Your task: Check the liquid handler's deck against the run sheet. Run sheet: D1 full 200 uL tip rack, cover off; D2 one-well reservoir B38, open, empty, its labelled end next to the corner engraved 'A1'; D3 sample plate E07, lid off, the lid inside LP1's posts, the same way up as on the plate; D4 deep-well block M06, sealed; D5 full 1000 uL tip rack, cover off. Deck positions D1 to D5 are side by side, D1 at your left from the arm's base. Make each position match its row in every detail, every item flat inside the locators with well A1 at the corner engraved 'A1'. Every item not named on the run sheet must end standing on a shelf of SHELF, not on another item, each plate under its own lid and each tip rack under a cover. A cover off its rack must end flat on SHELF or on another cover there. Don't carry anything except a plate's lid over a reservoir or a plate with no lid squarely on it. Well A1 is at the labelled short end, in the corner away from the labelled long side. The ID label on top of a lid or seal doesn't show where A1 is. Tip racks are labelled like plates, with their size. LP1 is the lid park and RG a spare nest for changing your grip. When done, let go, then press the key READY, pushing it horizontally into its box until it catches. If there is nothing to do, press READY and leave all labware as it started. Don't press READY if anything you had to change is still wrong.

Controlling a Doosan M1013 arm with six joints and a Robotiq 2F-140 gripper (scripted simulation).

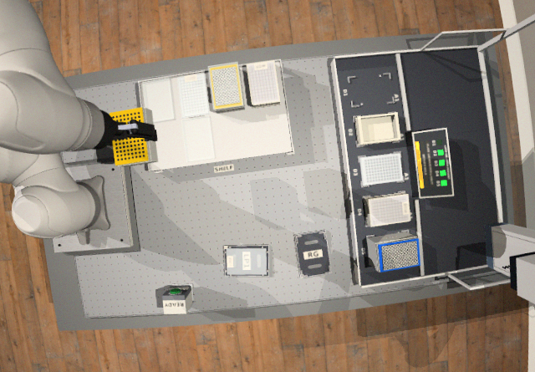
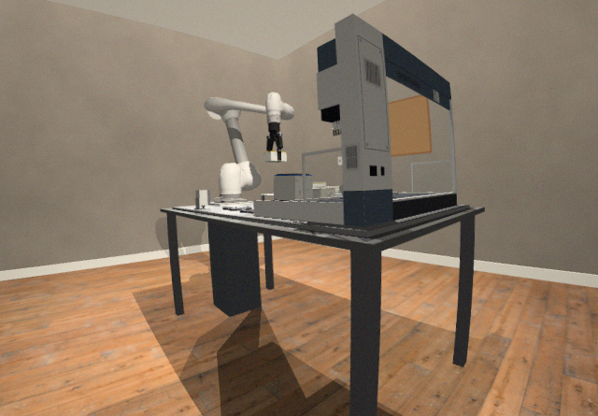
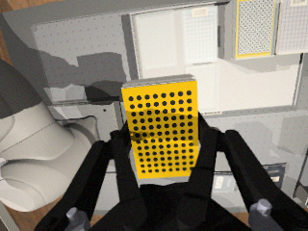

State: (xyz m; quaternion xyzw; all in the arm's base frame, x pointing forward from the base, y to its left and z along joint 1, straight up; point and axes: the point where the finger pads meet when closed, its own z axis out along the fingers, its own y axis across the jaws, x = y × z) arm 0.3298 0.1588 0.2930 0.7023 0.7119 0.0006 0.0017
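Note:
My gripper (image 1: 129, 131) (image 2: 274, 142) (image 3: 163, 119) is shut on a yellow tip rack (image 1: 129, 145) (image 2: 276, 157) (image 3: 161, 127) whose holes look dark. It holds the rack in the air over the left edge of SHELF (image 1: 250, 135) (image 3: 255, 87). On the deck, D1 (image 1: 371, 89) shows bare locators. D2 holds an open cream reservoir (image 1: 377, 129), D3 an unlidded plate (image 1: 380, 169), D4 a pale deep-well block (image 1: 387, 209), and D5 a blue-framed tip rack (image 1: 398, 254). A yellow-framed tip rack full of tips (image 1: 225, 85) (image 3: 255, 26) stands at the back of SHELF.
SHELF also carries a white plate (image 1: 262, 83), another plate (image 1: 193, 94) and flat pale covers (image 1: 157, 99). LP1 (image 1: 247, 260), RG (image 1: 313, 253) and the READY key (image 1: 174, 299) are at the front. The arm's base is left of SHELF.

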